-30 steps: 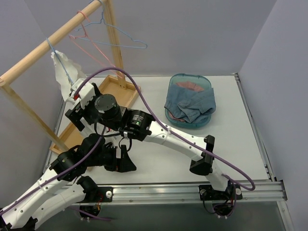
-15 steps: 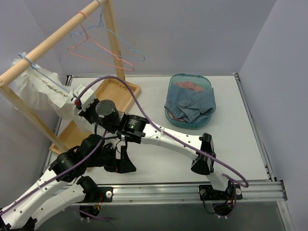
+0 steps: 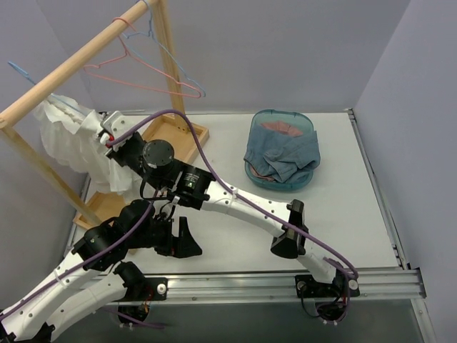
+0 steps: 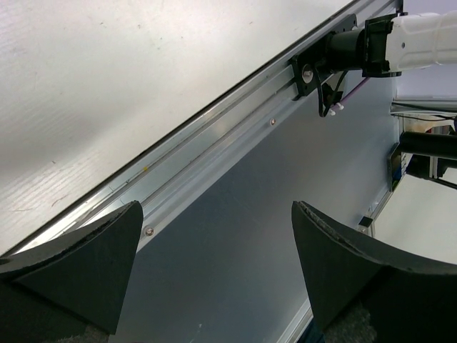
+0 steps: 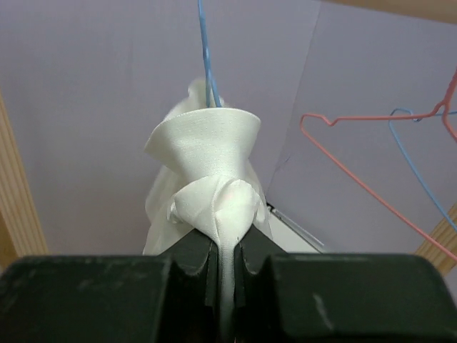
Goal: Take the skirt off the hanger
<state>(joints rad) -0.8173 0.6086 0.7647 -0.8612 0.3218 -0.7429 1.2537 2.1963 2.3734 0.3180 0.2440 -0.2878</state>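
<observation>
Two grippers: right gripper (image 5: 223,246) is clamped on the white skirt (image 5: 207,143), which is still on the blue hanger (image 5: 207,57), unhooked from the wooden rail (image 3: 71,63). Left gripper (image 4: 218,268) has jaws apart, holding nothing, over the table (image 4: 107,86) edge.

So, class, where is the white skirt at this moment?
In the top view the white skirt is held up at far left, on a blue hanger unhooked from the wooden rail, with the right gripper shut on its edge.
</observation>
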